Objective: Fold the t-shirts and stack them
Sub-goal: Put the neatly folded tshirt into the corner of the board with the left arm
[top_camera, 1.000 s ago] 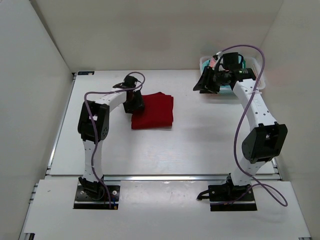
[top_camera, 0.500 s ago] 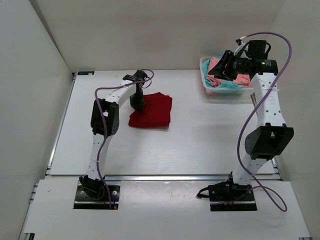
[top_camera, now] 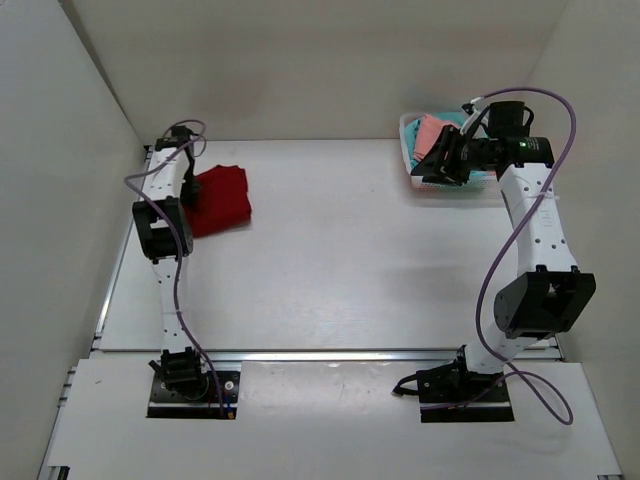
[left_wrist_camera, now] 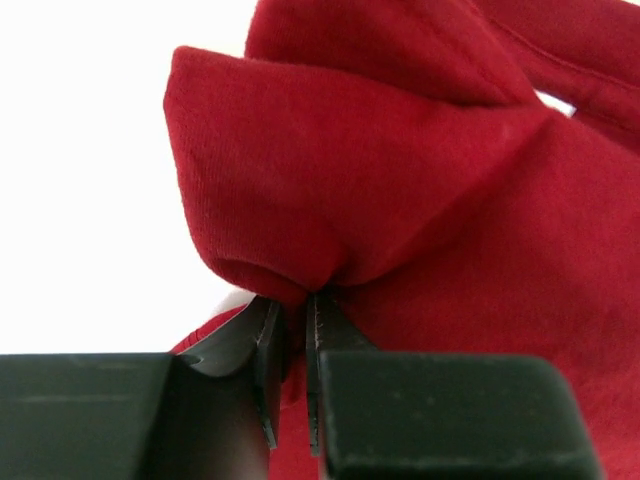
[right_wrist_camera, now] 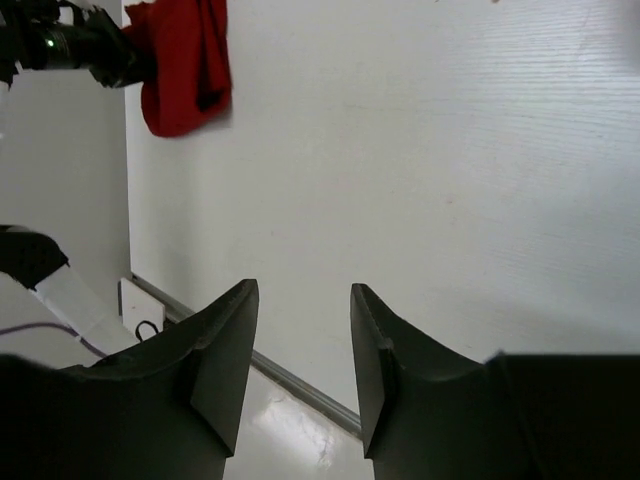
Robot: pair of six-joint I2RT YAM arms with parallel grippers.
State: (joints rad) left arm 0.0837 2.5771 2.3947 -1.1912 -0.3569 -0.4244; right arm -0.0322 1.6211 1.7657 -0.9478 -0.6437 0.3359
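My left gripper [left_wrist_camera: 292, 310] is nearly closed, pinching a bunched fold of the dark red t-shirt [left_wrist_camera: 400, 200] at the far left edge of the table [top_camera: 350, 260]. My right gripper [right_wrist_camera: 302, 290] hangs half open and empty beside the basket [top_camera: 425, 185], which holds the pink t-shirt [top_camera: 432, 128].

Bright even light, soft shadows; table [left_wrist_camera: 80, 200] overexposed white behind dark red t-shirt [left_wrist_camera: 430, 200].
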